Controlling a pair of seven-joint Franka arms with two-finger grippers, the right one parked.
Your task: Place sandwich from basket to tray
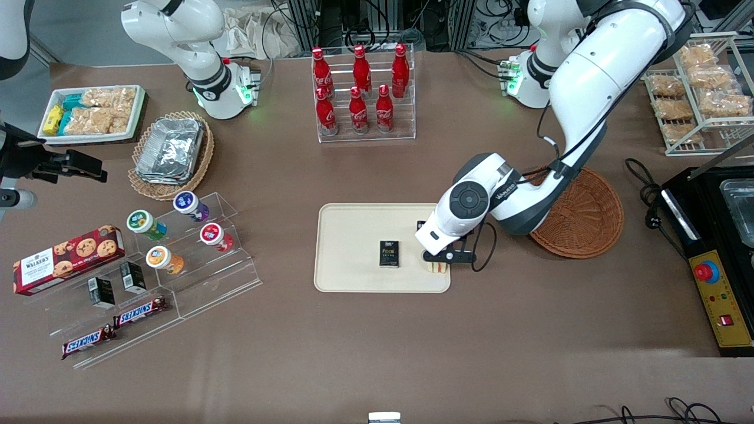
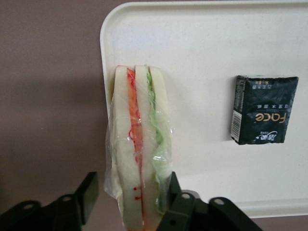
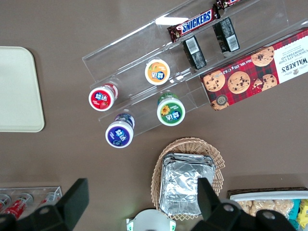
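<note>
At the tray's [image 1: 353,277] edge nearest the working arm, I see the gripper [image 2: 129,195] with its fingers spread, one clear of the sandwich [image 2: 138,159], the other touching or nearly touching the wrap. The sandwich stands on edge just inside the rim, so my worry is that the close finger drags the loose film as I lift and tips the wedge off onto the table. It is pale bread in crinkled clear wrap with orange, red and green layers. Farther off, the basket [image 1: 589,218] sits partly under the arm
</note>
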